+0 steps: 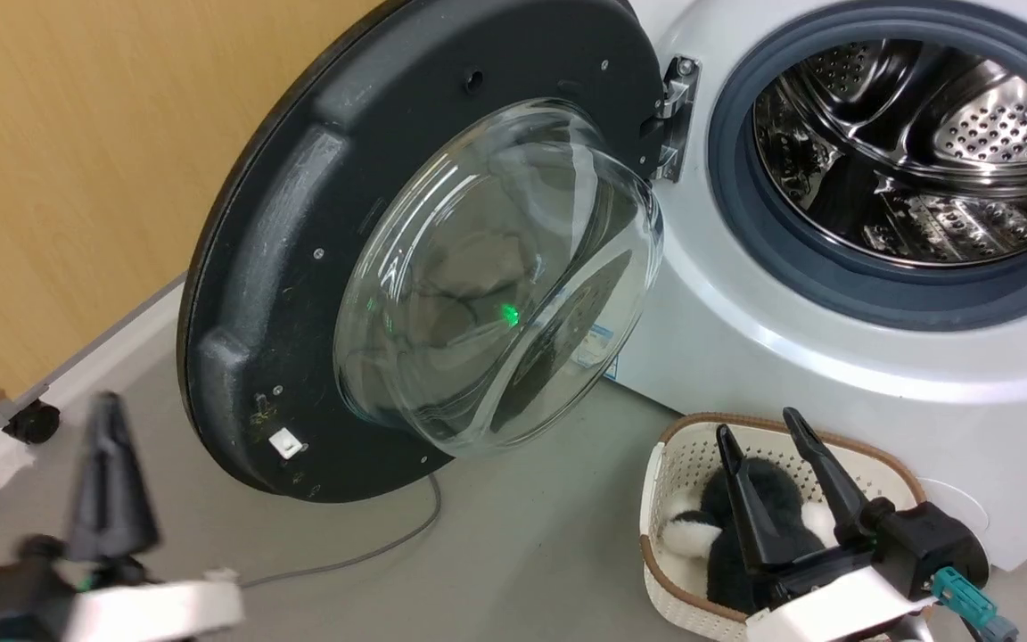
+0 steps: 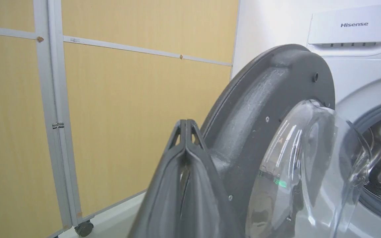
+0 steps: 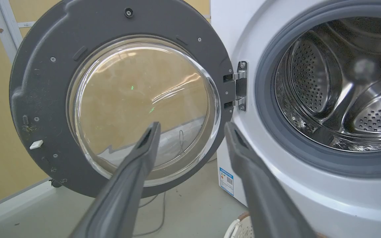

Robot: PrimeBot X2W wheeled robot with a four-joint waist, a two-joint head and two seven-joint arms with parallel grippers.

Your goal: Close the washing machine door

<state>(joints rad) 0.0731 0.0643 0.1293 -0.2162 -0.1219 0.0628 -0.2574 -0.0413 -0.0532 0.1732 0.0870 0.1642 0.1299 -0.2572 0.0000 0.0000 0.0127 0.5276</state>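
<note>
- The washing machine door (image 1: 282, 294) stands swung wide open. It hangs from the metal hinge (image 1: 678, 116) on the side of the porthole toward my left in the head view.
- The door's matte dark inner rim and clear bulging glass bowl (image 1: 496, 276) face me. The right wrist view shows the same inner face (image 3: 41, 82) almost square-on.
- The washing machine (image 1: 745, 294) has its porthole uncovered. I can see the grey rubber ring (image 1: 745, 232) and the perforated steel drum (image 1: 924, 152) inside it.
- A small blue label (image 3: 227, 180) sits low on the machine's front, below the hinge.
- My left end effector (image 1: 110, 486) is at the lower left of the head view, blurred. It is low and near the door's free edge.
- In the left wrist view the left end effector (image 2: 186, 123) is clenched on nothing, with its two fingers meeting at the tips. The door's edge (image 2: 253, 109) is just behind them, and I cannot tell whether they touch it.
- My right end effector (image 1: 756, 426) is released, its fingers spread and grasping nothing. It hangs over a cream perforated basket (image 1: 665, 464) on the floor (image 1: 513, 535), just beside the machine's front.
- A fluffy black-and-white thing (image 1: 687, 533) lies in the basket.
- In the right wrist view the spread fingers (image 3: 144, 148) frame the hinge and the bowl's near edge.
- A grey cable (image 1: 371, 553) trails across the floor below the door.
- A yellow panel wall (image 1: 77, 160) stands behind the door, and a black caster (image 1: 32, 421) rests at its foot.
</note>
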